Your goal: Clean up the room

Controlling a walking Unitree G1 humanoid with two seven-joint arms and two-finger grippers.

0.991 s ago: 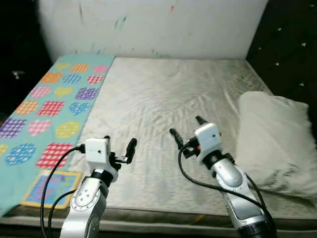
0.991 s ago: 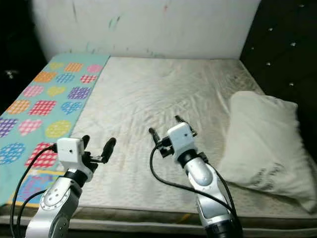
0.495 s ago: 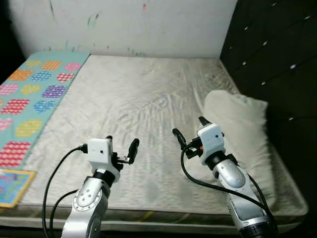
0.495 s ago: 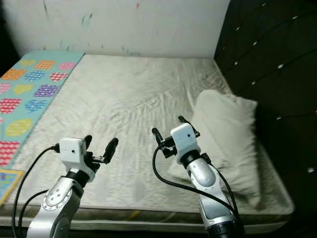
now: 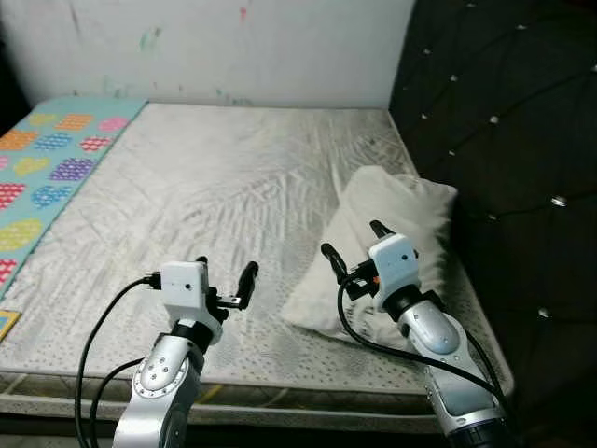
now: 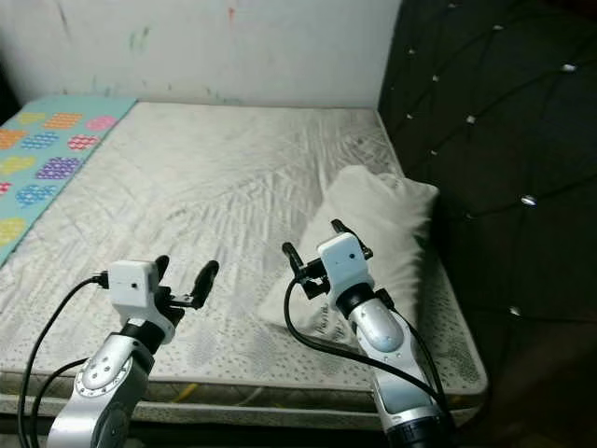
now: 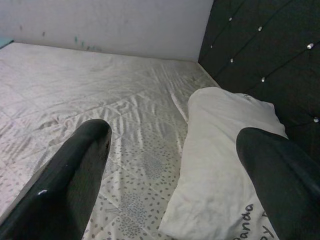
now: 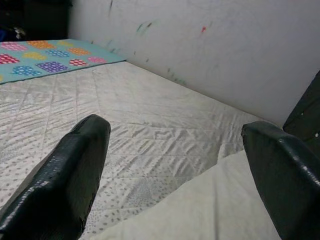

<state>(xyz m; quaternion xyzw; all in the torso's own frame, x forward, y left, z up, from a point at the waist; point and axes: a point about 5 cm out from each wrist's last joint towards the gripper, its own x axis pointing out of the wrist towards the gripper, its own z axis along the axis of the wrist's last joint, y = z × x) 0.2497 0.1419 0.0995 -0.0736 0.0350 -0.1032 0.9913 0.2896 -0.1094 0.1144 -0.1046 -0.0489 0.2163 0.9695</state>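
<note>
Nearest me, my left gripper (image 5: 227, 285) and right gripper (image 5: 353, 250) both hang over the near edge of the mattress (image 5: 205, 187) with fingers spread wide and nothing held. Just past the right one the white pillow (image 5: 392, 233) lies askew by the dark tufted headboard (image 5: 504, 140); a one-sided pinch may only bunch its cover and let it sag and slide off. Far left, the patterned blanket (image 5: 47, 168) looks flat, though I can't be sure.

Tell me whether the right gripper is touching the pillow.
Apart. In the right wrist view the right gripper has both fingers spread wide in the air, with the pillow lying below them and nothing between.
</note>
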